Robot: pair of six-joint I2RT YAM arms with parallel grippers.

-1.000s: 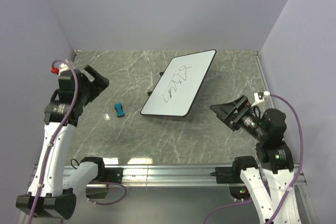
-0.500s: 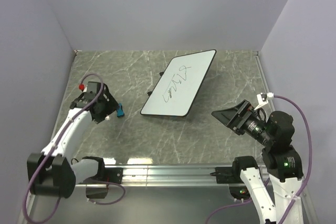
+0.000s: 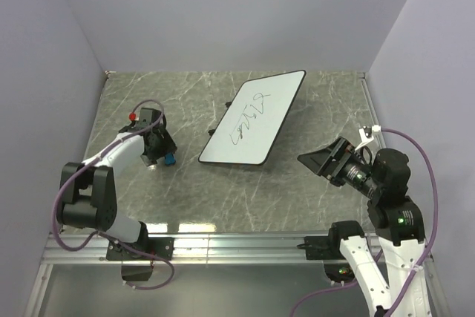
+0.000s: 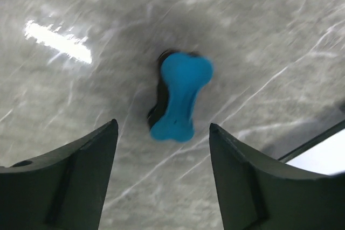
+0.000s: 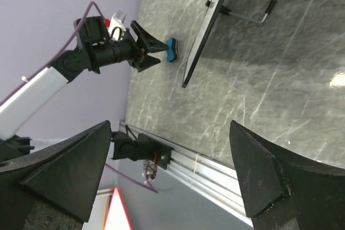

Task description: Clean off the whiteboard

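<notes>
Reaches for blue eraser (image 4: 180, 98) near left edge of table (image 3: 312, 87), left gripper (image 4: 163, 126) jaws apart; risks skidding it away by closing off-centre. Holds right gripper (image 5: 170, 124) wide, empty. Leaves scribbled whiteboard (image 3: 256, 120) propped toward far edge.

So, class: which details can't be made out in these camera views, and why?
Scribbles on the whiteboard: too small to read from the top view.
Whiteboard's face: edge-on in the right wrist view; only a corner shows at the left wrist frame's edge.
Blue eraser: blurred in the left wrist view; partly covered by the left tool from above.
</notes>
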